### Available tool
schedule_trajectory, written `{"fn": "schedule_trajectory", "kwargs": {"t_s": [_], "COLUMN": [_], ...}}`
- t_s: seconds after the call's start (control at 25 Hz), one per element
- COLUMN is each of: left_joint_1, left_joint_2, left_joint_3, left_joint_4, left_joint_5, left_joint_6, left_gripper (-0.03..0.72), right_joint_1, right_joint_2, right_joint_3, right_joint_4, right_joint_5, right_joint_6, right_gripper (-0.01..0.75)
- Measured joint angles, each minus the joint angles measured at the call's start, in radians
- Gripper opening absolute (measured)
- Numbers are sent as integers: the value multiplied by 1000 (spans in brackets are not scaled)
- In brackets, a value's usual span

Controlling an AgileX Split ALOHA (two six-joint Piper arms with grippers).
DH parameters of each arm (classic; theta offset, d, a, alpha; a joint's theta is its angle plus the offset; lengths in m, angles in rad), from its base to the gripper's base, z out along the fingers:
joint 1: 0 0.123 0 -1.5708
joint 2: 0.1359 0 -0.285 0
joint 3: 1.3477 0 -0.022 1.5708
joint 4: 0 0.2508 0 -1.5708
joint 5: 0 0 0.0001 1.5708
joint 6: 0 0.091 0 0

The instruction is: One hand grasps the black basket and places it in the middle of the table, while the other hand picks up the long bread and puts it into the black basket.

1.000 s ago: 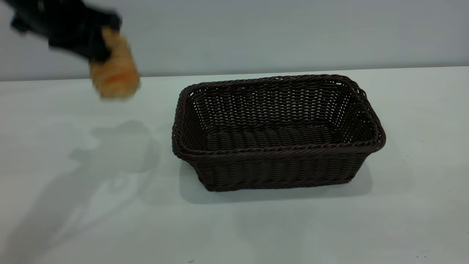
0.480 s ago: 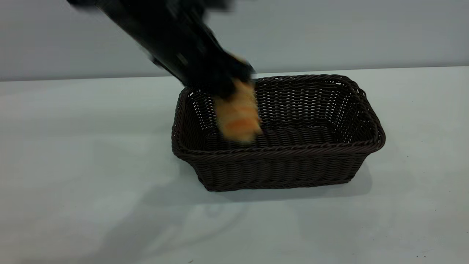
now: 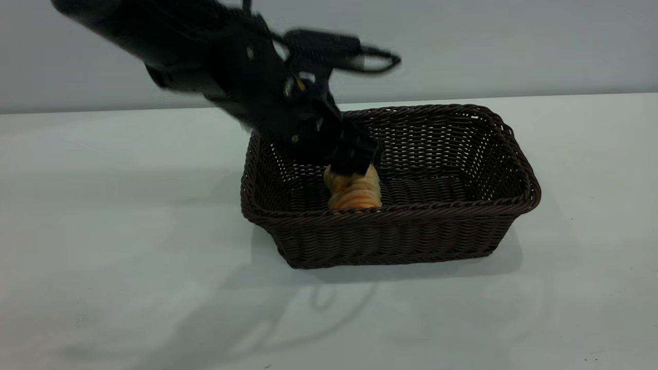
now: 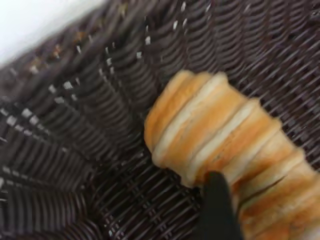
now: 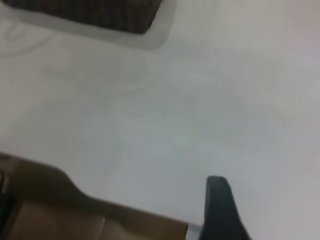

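Exterior view: left claw clenched on the long bread, which hangs below it inside the black basket.

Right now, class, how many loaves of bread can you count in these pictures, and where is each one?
1. The long bread is inside the black basket, near its front wall, held by the left gripper. The arm and the basket's near wall hide part of the inside, so another could be hidden.

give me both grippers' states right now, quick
Left gripper: shut on the golden-orange ridged long bread, down inside the dark woven wicker basket.
Right gripper: over bare white table; cannot tell.
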Motion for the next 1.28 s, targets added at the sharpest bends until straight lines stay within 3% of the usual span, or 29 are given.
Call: {"fn": "schedule_trajectory", "kwargs": {"t_s": [0.16, 0.52, 0.88, 1.04, 1.28], "left_joint_1": [7, 12, 12, 12, 12], "left_joint_2": [-157, -687, -1082, -1196, -1403], "left_joint_3": [0, 0, 15, 135, 471], "left_joint_4": [10, 183, 229, 229, 229], "left_joint_5": [196, 741, 1230, 1258, 1259], "left_joint_6": [6, 22, 14, -16, -89], "left_gripper": [658, 596, 591, 591, 591], "right_joint_1": [0, 0, 89, 89, 89], "right_joint_2": [-66, -171, -171, -171, -172], "right_joint_3": [0, 0, 0, 0, 0], "right_joint_4": [-7, -8, -8, -8, -8], "right_joint_5": [0, 1, 2, 2, 2], "right_joint_6": [5, 5, 6, 7, 7], "right_gripper": [496, 496, 496, 496, 496]}}
